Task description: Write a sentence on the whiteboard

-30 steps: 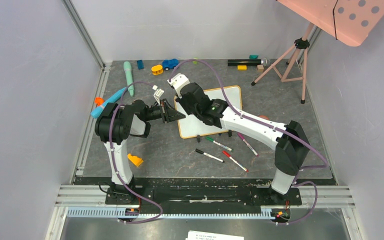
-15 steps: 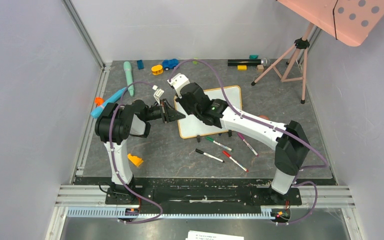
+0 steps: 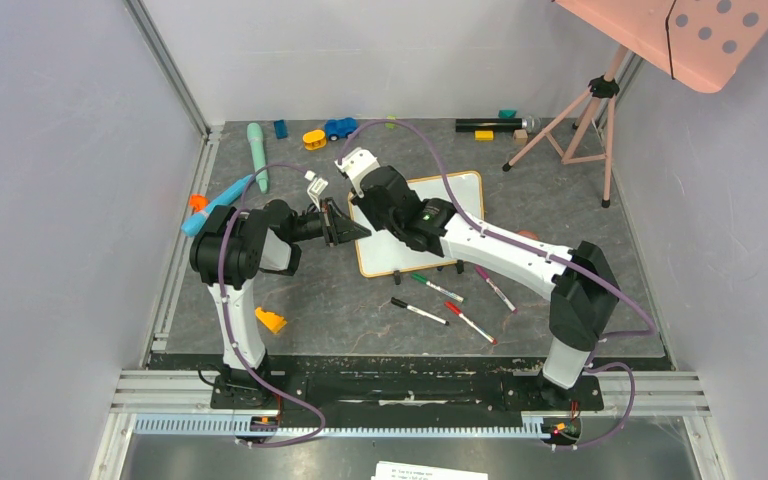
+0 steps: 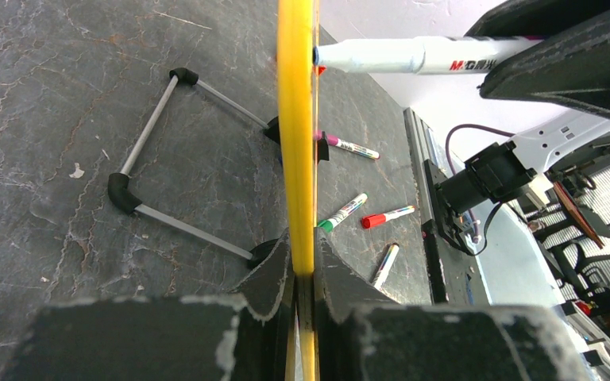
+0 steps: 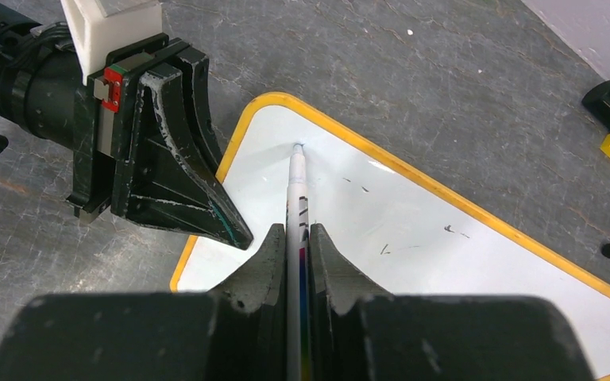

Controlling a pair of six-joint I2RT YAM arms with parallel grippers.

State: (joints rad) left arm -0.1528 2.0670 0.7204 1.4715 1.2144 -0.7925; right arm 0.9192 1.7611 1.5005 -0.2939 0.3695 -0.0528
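The whiteboard (image 3: 457,197) is sitting just above the middle of the overhead view, propped at a tilt on its wire stand (image 4: 167,171), and both arms are meeting at its left corner. The left gripper (image 4: 302,271) is clenching the board's thin yellow-orange frame edge-on, with the rim running straight up the centre of the left wrist view. The right gripper (image 5: 298,238) is pinching a marker (image 5: 295,186) tightly between its fingers, and the tip is pressing on the white surface near the board's upper-left corner in the right wrist view.

The sentence is not showing yet – only a few faint specks are marking the board (no readable letters).

The board is looking light, flat and stiff, with a glossy face that is probably slippery; being propped, it is likely to slide or tip under pen pressure. The frame edge – where the left fingers are biting now – is looking like the sensible place to hold it, since a grip on the face would be covering writing space. The marker is slim and smooth, so a hold on its barrel is suiting it.

Spare markers (image 3: 438,288) are lying below the board in the overhead view.
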